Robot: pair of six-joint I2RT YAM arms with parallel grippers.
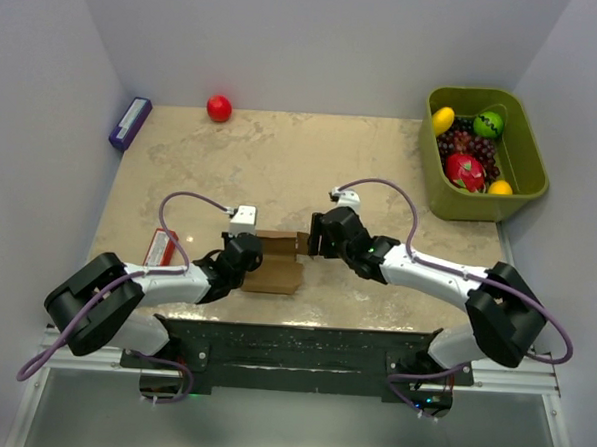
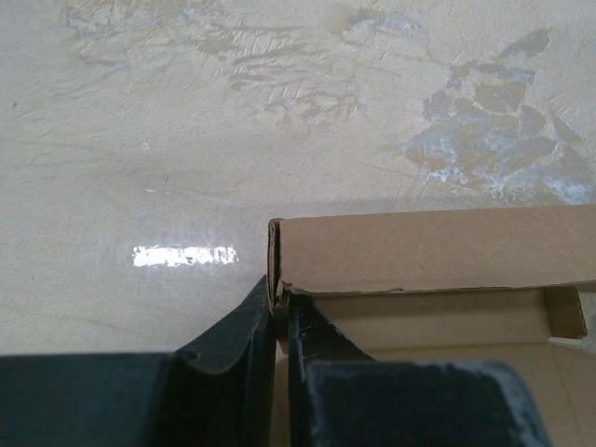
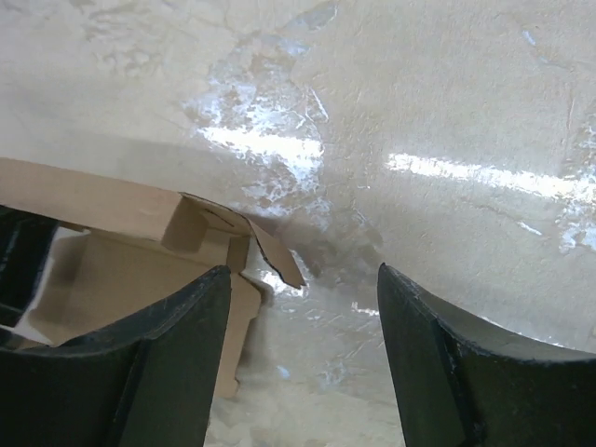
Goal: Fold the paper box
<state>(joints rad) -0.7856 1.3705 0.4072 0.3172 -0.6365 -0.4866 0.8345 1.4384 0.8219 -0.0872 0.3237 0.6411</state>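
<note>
**Item:** paper box (image 1: 276, 264), plain brown card, partly raised, open side up. It lay on the bench (image 1: 282, 163) between the two grippers.

**Left gripper** (image 2: 281, 312): clenched on the box's upright wall at the corner nearest it, the card pinched between its fingers.

**Right gripper** (image 3: 303, 279): jaws spread wide, grasping nothing. Bare bench showed between its fingers. The end flap (image 3: 275, 256) leaned just beside its left finger.

**Step judged in hand:** turning in that end flap.

**Handling note:** the left pinch had to stay firm as an anchor. The right gripper would do best to shift toward the flap, take it near the crease and fold slowly. Thin card was likely to buckle or slide.
</note>
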